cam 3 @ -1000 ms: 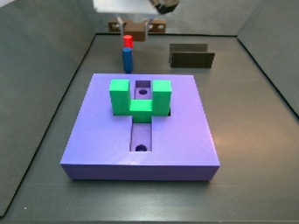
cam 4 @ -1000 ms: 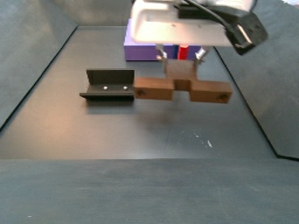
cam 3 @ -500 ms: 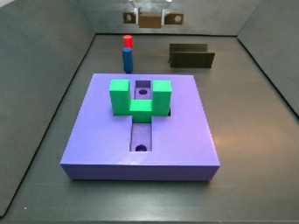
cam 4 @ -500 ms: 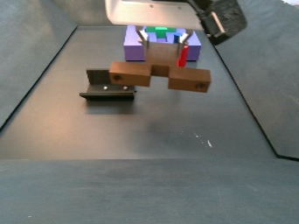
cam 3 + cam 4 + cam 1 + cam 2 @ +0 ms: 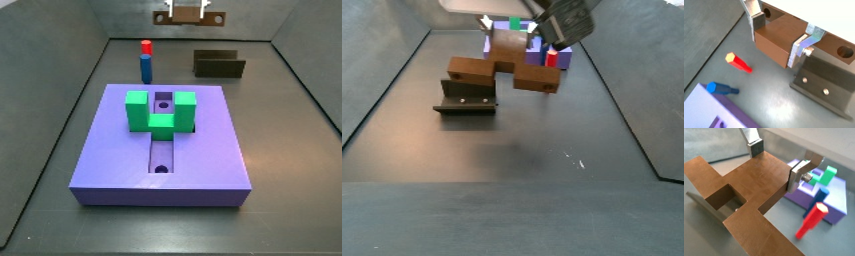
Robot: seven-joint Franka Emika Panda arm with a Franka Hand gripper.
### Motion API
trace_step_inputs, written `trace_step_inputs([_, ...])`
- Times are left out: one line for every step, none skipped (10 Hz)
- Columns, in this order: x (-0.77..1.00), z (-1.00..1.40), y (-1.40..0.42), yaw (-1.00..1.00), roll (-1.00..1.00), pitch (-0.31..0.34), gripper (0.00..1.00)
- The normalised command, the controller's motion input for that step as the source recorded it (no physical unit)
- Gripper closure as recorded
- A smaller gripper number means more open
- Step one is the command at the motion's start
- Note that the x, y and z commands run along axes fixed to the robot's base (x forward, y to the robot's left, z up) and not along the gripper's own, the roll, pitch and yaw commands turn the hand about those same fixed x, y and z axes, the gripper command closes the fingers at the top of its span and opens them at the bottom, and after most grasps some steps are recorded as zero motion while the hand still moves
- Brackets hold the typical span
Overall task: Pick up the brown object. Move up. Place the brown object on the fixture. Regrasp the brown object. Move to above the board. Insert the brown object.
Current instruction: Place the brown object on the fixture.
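My gripper is shut on the brown object, high by the back wall. A side view shows the brown object hanging in the air, its cross arms level, above and a little right of the fixture. In both wrist views the silver fingers press on opposite sides of the brown wood. The fixture lies below, beside the held piece. The purple board with its slot lies towards the front, away from the gripper.
A green U-shaped block sits on the board. A blue peg and a red peg stand on the floor between the board and the back wall. The fixture stands at the back right. Grey walls enclose the floor.
The gripper has risen with the brown object and shifted sideways towards the fixture. The board, pegs and fixture have not moved.
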Motion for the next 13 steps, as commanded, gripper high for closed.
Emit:
trace_step_inputs([0.83,0.0,0.0,0.0,-0.77,0.0,1.0])
trace_step_inputs([0.85,0.0,0.0,0.0,-0.77,0.0,1.0])
trace_step_inputs([0.82,0.0,0.0,0.0,-0.75,0.0,1.0])
trace_step_inputs([0.86,-0.04,0.0,0.0,-0.65,0.0,1.0])
trace_step_inputs([0.87,-0.07,0.0,0.0,-0.63,0.0,1.0])
trace_step_inputs([0.83,-0.12,0.0,0.08,-0.58,0.0,1.0])
trace_step_inputs([0.72,-0.12,0.0,0.21,-0.53,0.057,1.0])
trace_step_inputs([0.62,-0.12,-0.04,0.37,-0.33,0.206,1.0])
trace_step_inputs([0.59,-0.14,-0.06,0.39,-0.33,0.211,1.0])
trace_step_inputs([0.72,-0.2,-0.08,0.3,-0.38,0.183,1.0])
trace_step_inputs([0.63,-0.2,-0.04,0.0,-0.33,0.069,1.0])
trace_step_inputs([0.63,-0.25,-0.01,-0.03,-0.31,0.031,1.0])
trace_step_inputs([0.61,-0.28,0.0,-0.15,-0.23,0.0,1.0])
